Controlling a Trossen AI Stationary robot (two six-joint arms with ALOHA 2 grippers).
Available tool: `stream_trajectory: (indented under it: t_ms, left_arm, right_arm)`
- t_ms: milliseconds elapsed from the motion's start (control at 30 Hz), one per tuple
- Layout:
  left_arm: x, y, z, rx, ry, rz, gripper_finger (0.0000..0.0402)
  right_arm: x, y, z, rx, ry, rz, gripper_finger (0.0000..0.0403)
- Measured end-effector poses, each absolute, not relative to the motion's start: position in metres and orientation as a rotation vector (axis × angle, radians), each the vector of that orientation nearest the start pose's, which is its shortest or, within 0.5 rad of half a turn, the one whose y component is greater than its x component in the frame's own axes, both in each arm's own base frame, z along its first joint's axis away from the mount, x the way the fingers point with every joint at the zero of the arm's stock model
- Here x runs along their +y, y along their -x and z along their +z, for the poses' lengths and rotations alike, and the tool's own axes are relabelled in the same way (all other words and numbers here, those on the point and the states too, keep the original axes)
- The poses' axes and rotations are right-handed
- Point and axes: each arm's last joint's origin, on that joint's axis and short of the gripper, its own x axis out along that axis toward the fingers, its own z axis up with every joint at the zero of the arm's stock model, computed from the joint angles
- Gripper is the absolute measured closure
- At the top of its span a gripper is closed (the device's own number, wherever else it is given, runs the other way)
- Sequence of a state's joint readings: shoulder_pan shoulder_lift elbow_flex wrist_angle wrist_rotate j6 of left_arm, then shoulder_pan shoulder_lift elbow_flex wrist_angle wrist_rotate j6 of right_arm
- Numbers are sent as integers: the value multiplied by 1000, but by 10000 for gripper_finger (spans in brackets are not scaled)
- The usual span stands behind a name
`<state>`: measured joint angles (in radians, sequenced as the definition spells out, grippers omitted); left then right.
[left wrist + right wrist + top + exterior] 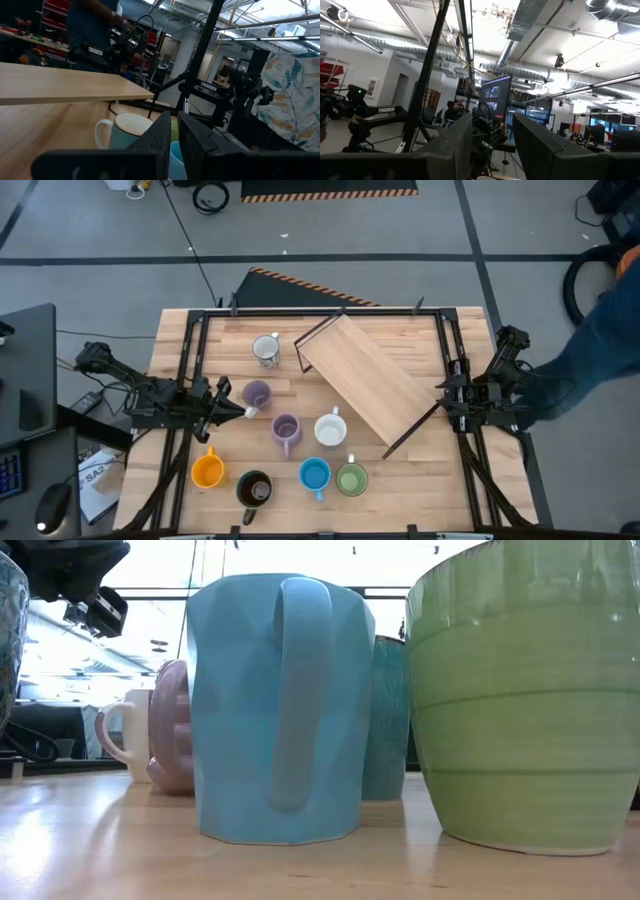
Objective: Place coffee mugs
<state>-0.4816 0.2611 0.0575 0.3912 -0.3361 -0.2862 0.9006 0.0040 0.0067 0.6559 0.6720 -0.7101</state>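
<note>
Reaching in from the left edge, the left gripper (243, 412) is held high and nearly level over the wooden surface (430, 470), its arm stretched rightward from its base. Its fingers (165, 135) are pressed almost together with nothing between them, the tips just beside the nearer-left lavender mug (257, 394). The right gripper (445, 388) sits at the right edge of the surface, arm folded back on itself and angled upward; in its wrist view the two fingers (455, 145) stand clearly apart around empty air, facing the room's ceiling pipes.

Eight mugs are on the surface, all upright. A white mug (266, 349) stands alone toward the far left, beside a wooden shelf board (368, 383) on a thin black frame that lies diagonally across the middle. The second lavender mug (286, 430) and the other white mug (331, 429) sit side by side in front of the board. Along the near edge, from left to right, are the orange mug (207, 470), the dark mug (255, 490), the blue mug (315, 475) and the green mug (352, 479), the last two almost touching. A person in blue (600, 340) stands beyond the right edge.
</note>
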Motion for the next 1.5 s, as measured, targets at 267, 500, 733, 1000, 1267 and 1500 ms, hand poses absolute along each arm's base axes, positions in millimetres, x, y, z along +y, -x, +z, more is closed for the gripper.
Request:
stream_trajectory:
  t_ms: [267, 500, 733, 1000, 1267, 1500]
  left_arm:
    - [-42, -102, 200, -164, 353, -158, 363]
    - [-28, -96, 223, -408, 193, 149, 363]
    - [-17, -86, 238, -615, 586, 257, 363]
    - [-15, -80, 244, -729, 836, 176, 363]
    - [-11, -76, 248, -789, 918, 218, 363]
    - [-5, -74, 242, -806, 1100, 486, 363]
  right_arm:
    - [46, -59, 220, -510, 228, 45, 255]
    - [45, -56, 225, -592, 205, 98, 255]
    - [45, -43, 240, -949, 213, 325, 255]
    - [28, -19, 256, -1388, 158, 316, 255]
    - [-6, -20, 285, -915, -321, -184, 255]
    - [-35, -6, 313, -592, -560, -473, 255]
